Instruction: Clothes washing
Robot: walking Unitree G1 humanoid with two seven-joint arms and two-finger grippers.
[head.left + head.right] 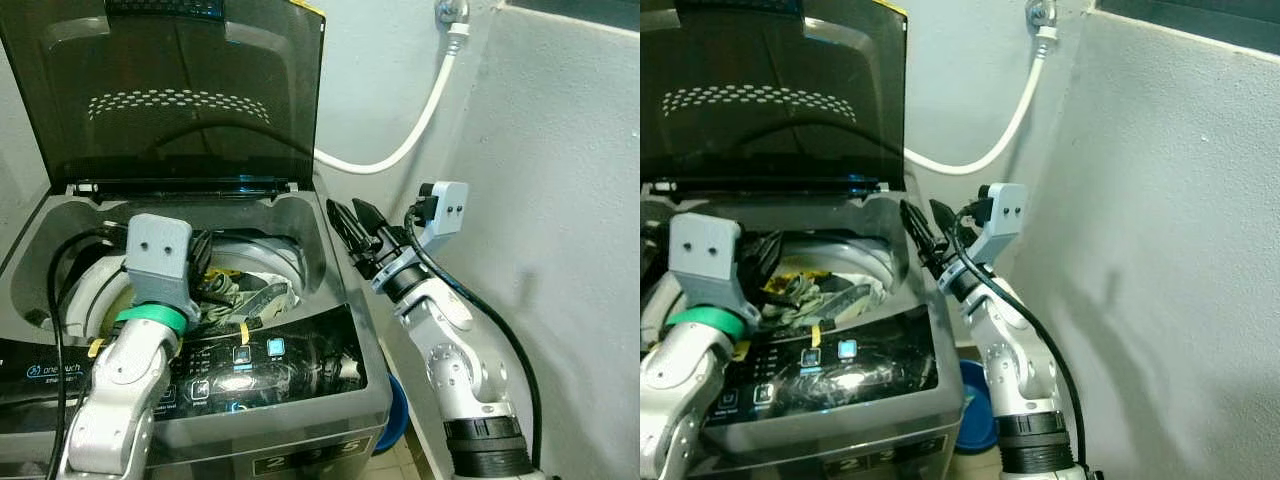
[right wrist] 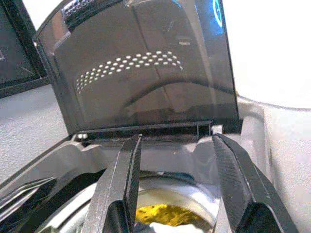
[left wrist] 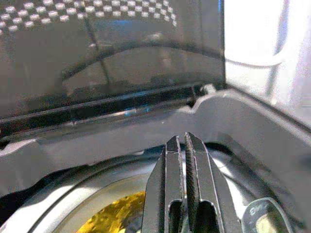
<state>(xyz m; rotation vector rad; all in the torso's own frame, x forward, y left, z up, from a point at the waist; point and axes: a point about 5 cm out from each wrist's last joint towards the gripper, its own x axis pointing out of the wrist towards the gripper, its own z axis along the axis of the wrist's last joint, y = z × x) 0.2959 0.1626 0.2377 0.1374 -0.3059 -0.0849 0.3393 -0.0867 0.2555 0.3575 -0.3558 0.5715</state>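
Nearest me, left gripper (image 3: 185,145) (ribbed fingers pressed together) hangs over the round drum (image 1: 275,262); right gripper (image 2: 175,160) spread beside smoked glossy lid (image 1: 170,90).

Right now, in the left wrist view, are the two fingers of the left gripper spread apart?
No, the left gripper has its two black fingers pressed together, with nothing between them, above the washing machine drum.

We see pale plastered walls (image 1: 560,180) meeting at a corner, a white hose (image 1: 420,115) hanging from a tap (image 1: 452,12), tiled floor (image 1: 405,460) below.
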